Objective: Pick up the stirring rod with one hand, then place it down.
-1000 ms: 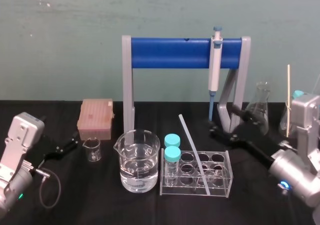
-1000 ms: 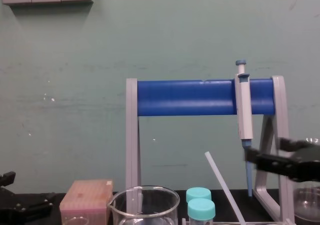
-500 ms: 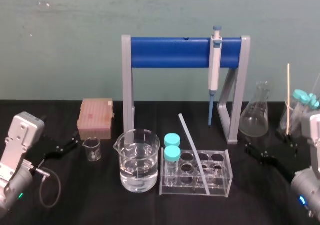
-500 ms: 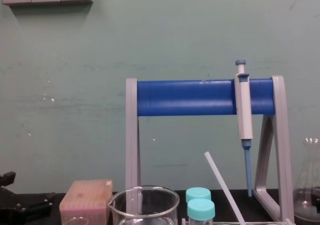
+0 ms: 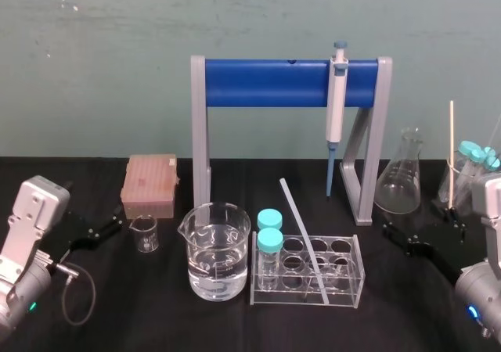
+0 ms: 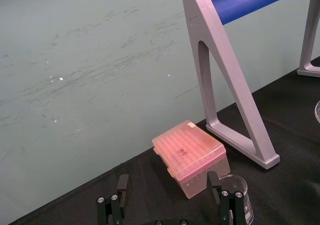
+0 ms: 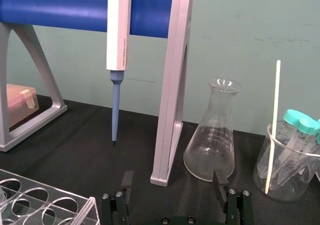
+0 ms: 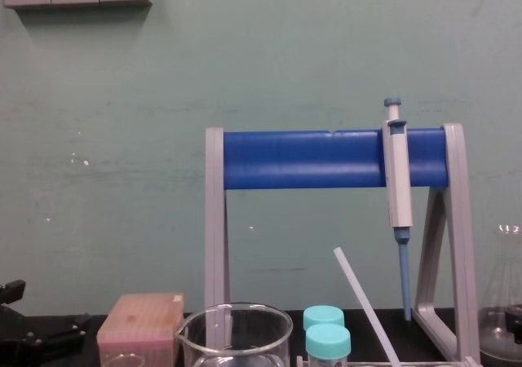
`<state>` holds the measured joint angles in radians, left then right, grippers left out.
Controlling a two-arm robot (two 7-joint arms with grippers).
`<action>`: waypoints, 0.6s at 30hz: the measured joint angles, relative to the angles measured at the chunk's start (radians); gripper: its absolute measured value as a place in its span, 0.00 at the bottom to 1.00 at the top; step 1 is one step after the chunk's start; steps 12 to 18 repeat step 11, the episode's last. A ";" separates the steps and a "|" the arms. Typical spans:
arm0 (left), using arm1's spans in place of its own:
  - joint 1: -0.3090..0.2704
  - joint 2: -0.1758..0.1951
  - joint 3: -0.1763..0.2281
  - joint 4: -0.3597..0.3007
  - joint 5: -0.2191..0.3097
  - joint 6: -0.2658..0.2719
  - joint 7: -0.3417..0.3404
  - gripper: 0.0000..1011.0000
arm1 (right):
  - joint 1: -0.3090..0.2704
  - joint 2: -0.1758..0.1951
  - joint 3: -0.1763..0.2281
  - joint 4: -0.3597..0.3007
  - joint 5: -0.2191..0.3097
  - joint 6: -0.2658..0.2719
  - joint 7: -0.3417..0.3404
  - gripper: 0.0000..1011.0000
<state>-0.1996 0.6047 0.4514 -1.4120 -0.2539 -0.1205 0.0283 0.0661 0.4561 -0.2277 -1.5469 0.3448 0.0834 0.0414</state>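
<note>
My right gripper [image 5: 401, 239] sits low over the table [image 5: 156, 313] at 3 o'clock from the rack [image 5: 344, 250], well apart from it. Its jaws are spread wide and hold nothing. In my right wrist view the fingers [image 7: 219, 181] stand far apart, facing the flask [image 7: 212, 135] and a leg of the stand [image 7: 172, 85].

The rod [image 5: 304, 238] leans in the rack, untouched. Its lower end is at the rack's near side and its upper end slants up toward 11 o'clock, clear of the capped tubes [image 5: 269, 238] just beside it at 9 o'clock. The beaker [image 5: 215, 250] stands at 9 o'clock from the rack. The pipette [image 5: 337, 102] hangs on the stand at 12 o'clock.

My left gripper [image 5: 95, 233] rests at the table's far 9 o'clock side, also wide and empty, near the tip box [image 5: 150, 186] and a small beaker [image 5: 144, 233].
</note>
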 joint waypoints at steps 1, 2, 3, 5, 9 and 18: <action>0.000 0.000 0.000 0.000 0.000 0.000 0.000 0.99 | 0.000 0.000 0.000 0.000 0.000 0.000 0.000 0.99; 0.000 0.000 0.000 0.000 0.000 0.000 0.000 0.99 | 0.000 0.000 0.000 0.000 0.000 -0.001 0.001 0.99; 0.000 0.000 0.000 0.000 0.000 0.000 0.000 0.99 | 0.000 0.000 0.000 0.000 0.000 -0.001 0.001 0.99; 0.000 0.000 0.000 0.000 0.000 0.000 0.000 0.99 | 0.000 0.000 0.000 0.000 0.000 -0.001 0.001 0.99; 0.000 0.000 0.000 0.000 0.000 0.000 0.000 0.99 | 0.001 0.001 -0.001 -0.001 0.001 -0.001 0.002 0.99; 0.000 0.000 0.000 0.000 0.000 0.000 0.000 0.99 | 0.001 0.001 -0.001 -0.001 0.001 -0.002 0.002 0.99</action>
